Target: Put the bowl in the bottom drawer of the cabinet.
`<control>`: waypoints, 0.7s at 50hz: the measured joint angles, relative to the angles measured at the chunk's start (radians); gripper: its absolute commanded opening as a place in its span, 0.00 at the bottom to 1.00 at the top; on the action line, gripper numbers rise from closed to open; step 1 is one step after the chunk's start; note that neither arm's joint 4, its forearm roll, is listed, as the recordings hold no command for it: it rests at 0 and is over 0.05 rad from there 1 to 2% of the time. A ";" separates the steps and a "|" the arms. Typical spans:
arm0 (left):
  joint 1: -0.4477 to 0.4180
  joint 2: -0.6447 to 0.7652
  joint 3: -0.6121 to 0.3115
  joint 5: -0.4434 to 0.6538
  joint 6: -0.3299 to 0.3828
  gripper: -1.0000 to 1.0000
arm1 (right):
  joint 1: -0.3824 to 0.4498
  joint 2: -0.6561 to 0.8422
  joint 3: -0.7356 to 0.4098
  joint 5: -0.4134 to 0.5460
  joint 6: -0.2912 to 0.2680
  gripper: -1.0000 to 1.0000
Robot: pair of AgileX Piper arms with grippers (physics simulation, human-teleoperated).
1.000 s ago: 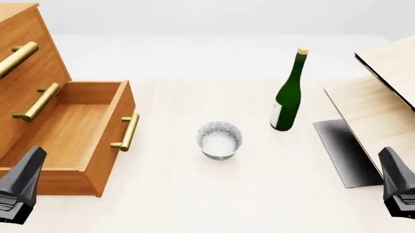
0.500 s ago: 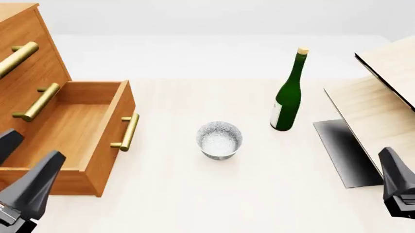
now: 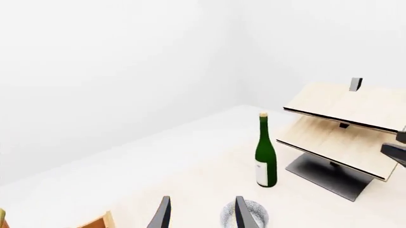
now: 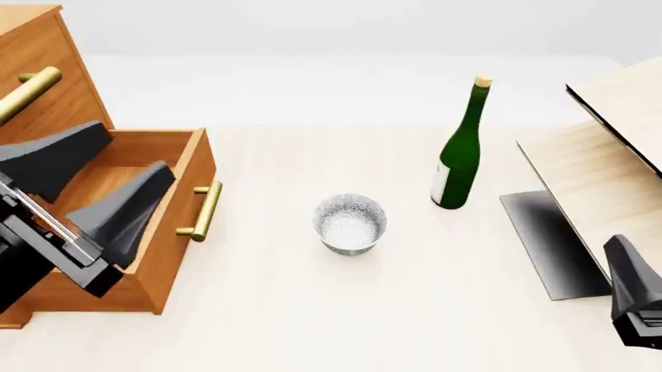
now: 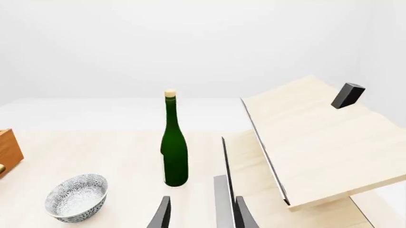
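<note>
The bowl (image 4: 349,223), small and white with blue-grey speckles, stands upright on the table, right of the drawer. It also shows as the bowl (image 5: 76,197) and, partly behind a finger, the bowl (image 3: 252,214). The orange-brown cabinet (image 4: 42,85) is at the left, its bottom drawer (image 4: 178,232) pulled out and open, with a brass handle (image 4: 203,211) on its front. My left gripper (image 4: 135,147) hangs open over the drawer, left of the bowl. My right gripper (image 4: 633,298) sits low at the right edge; in the right wrist view its fingertips (image 5: 163,213) stand apart with nothing between them.
A tall green wine bottle (image 4: 458,155) stands behind and right of the bowl. A pale-wood structure (image 4: 605,163) with a dark base panel (image 4: 548,240) fills the right side. Upper drawer fronts carry brass handles (image 4: 29,87).
My left arm has swung up and forward from the bottom left corner until its gripper is over the open drawer. The right arm, bowl and bottle have not moved.
</note>
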 measured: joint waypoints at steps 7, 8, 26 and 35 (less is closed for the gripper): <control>-0.009 0.110 -0.067 -0.030 0.001 1.00 | 0.000 0.000 0.000 0.000 0.000 1.00; -0.009 0.124 -0.076 -0.031 0.000 1.00 | 0.000 0.000 0.000 0.000 0.000 1.00; -0.026 0.333 -0.258 0.022 -0.022 1.00 | 0.000 0.000 0.000 0.000 0.000 1.00; -0.031 0.401 -0.349 0.092 -0.034 1.00 | 0.000 0.000 0.000 0.000 0.000 1.00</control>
